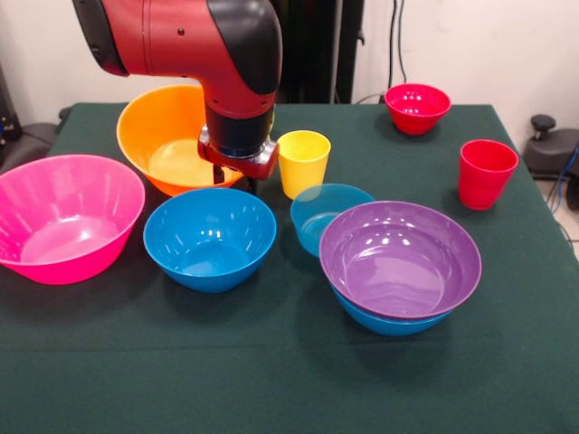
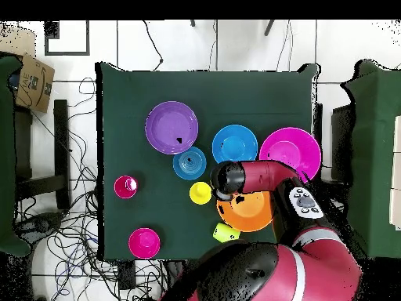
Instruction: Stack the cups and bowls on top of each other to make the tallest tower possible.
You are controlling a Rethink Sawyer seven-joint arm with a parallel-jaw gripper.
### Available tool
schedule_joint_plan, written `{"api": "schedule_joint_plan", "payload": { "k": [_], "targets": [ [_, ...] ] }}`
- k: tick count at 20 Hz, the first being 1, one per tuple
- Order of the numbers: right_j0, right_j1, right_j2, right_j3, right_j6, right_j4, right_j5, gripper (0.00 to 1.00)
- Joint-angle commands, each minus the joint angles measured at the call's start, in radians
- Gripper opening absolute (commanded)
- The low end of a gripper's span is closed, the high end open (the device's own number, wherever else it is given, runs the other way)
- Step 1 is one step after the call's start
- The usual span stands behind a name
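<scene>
Hovering over near rim of orange bowl (image 1: 167, 136), gripper (image 1: 237, 163); jaws open. Just beside: yellow cup (image 1: 303, 161), upright. Below: blue bowl (image 1: 210, 237), small translucent blue bowl (image 1: 321, 212) touching purple bowl (image 1: 400, 259), which is nested in second blue bowl (image 1: 389, 323). Pink bowl (image 1: 63, 217) at table edge. Red cup (image 1: 486, 172), small red bowl (image 1: 417, 107) well apart. Lime green cup (image 2: 225, 232) on side beside orange bowl. No tower standing.
</scene>
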Motion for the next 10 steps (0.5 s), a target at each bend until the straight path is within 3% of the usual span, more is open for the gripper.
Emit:
{"api": "schedule_joint_plan", "payload": {
  "k": [1, 10],
  "targets": [
    [0.025, 0.129, 0.058, -0.081, -0.065, -0.05, -0.055, 0.0],
    [0.025, 0.129, 0.057, -0.077, -0.058, -0.056, -0.075, 0.0]
  ]
}}
